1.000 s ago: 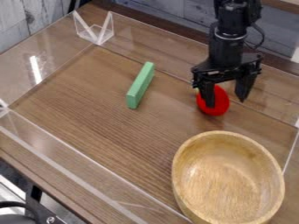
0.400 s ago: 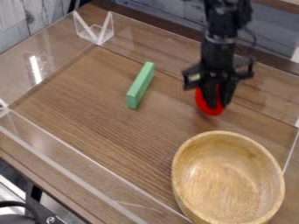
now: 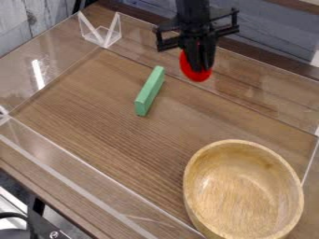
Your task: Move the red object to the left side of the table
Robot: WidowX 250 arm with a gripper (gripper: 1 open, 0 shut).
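above the far middle of the table (image 3: pixel 112 140), my end effector (image 3: pixel 197 63) hangs nearly straight down, its two black fingers (image 3: pixel 187 58) pressed in on the red object (image 3: pixel 197 67) from either side. i am pinching it, and it sits right between my fingertips, clear of the wood-grain surface below. only its red body shows, bulging out under and between the fingers; the picture is blurred there, so i cannot tell which way its top piece points, and as a round thing it shows no long axis to speak of. in the picture it sits in the upper middle, close to the far clear wall.

the long green block (image 3: pixel 151 90) lies flat on the table just left of and nearer the camera than the red object, apart from it, its long axis running from near-left to far-right. the wooden bowl (image 3: pixel 244 193) stands upright at the near right corner, well apart from my end effector. a small clear acrylic stand (image 3: pixel 100 31) sits at the far left, beside the low clear wall (image 3: pixel 50 65).
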